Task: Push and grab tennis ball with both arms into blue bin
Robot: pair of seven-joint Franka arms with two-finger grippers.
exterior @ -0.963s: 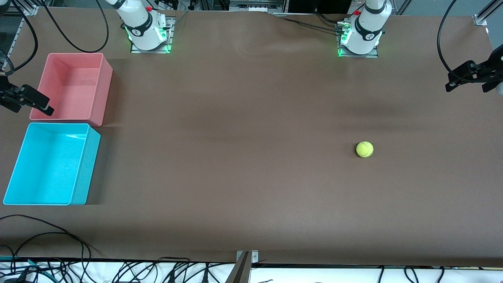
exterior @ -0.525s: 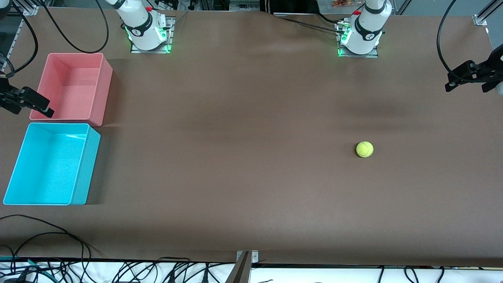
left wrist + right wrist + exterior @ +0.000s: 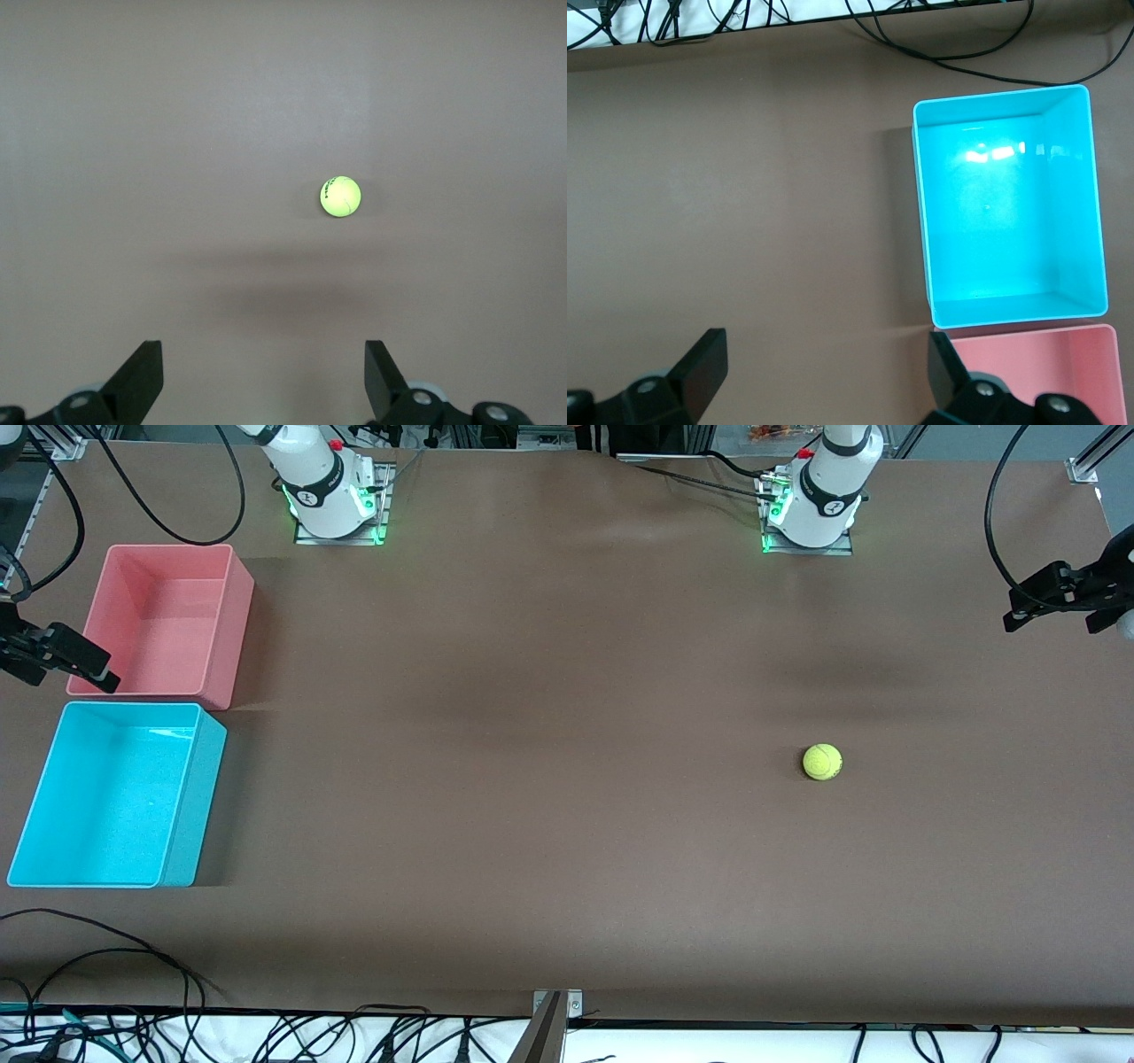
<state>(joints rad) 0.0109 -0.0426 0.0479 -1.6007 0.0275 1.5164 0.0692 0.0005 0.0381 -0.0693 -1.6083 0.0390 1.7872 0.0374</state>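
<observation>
Yellow-green tennis ball (image 3: pixel 822 762) alone on table, both grippers' fingers spread wide, empty, arms cut off by frame edges

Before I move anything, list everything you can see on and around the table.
tennis ball: one, yellow-green, on the table toward the left arm's end, untouched.
blue bin: one, cyan, empty, at the right arm's end.
pink bin: one, pink, empty, beside the blue bin, farther from the front camera.
table: one, brown.
cables: several, black, along the table edge nearest the front camera.
left tool: one, black, open, up at its own end.
right tool: one, black, open, over the pink bin's edge.
</observation>
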